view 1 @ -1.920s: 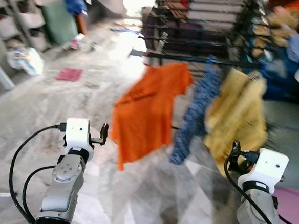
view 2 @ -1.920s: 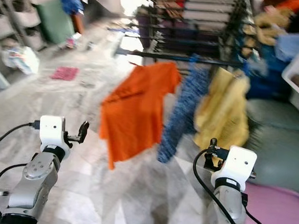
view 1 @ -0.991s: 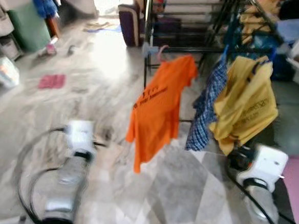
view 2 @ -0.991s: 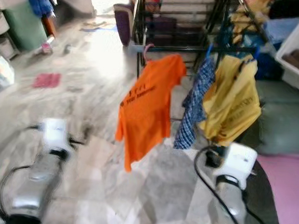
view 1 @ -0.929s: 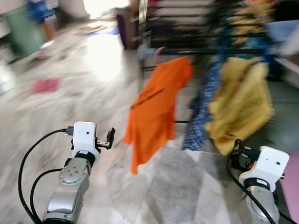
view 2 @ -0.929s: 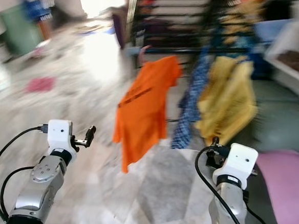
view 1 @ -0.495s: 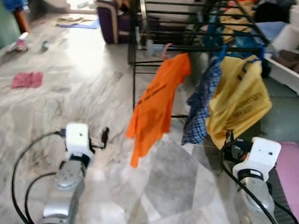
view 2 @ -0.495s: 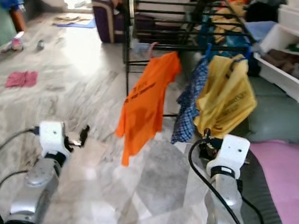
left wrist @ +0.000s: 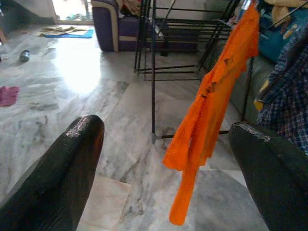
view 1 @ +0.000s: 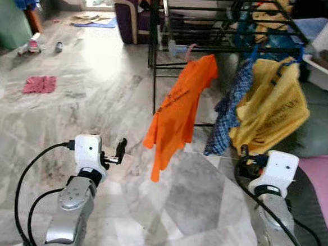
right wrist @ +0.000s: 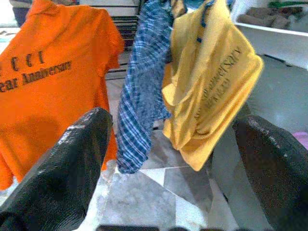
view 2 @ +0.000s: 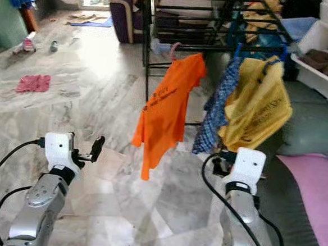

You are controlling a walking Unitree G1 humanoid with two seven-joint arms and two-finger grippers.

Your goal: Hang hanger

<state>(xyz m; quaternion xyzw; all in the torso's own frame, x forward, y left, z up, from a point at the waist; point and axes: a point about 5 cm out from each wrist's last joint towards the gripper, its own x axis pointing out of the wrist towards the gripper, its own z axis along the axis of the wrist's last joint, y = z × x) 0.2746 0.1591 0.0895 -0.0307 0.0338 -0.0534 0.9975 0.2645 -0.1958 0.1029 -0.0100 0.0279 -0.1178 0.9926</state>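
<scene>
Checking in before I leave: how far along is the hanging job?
Done: orange shirt, blue checked shirt and yellow shirt hang on the black rack. In hand: nothing; the left gripper and right gripper are open and empty. Left: possibly more hangers, though I see none waiting.

Marble floor point(view 1: 98, 90), red cloth point(view 1: 39, 84), blue mat point(view 1: 95, 21)

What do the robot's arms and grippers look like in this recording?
Both arms are silver metal tubes with round joints, each topped by a white boxy wrist module and trailed by looping black cables. The left gripper and right gripper have black fingers; the wrist views show the fingers thick, rounded and matte-textured.
</scene>
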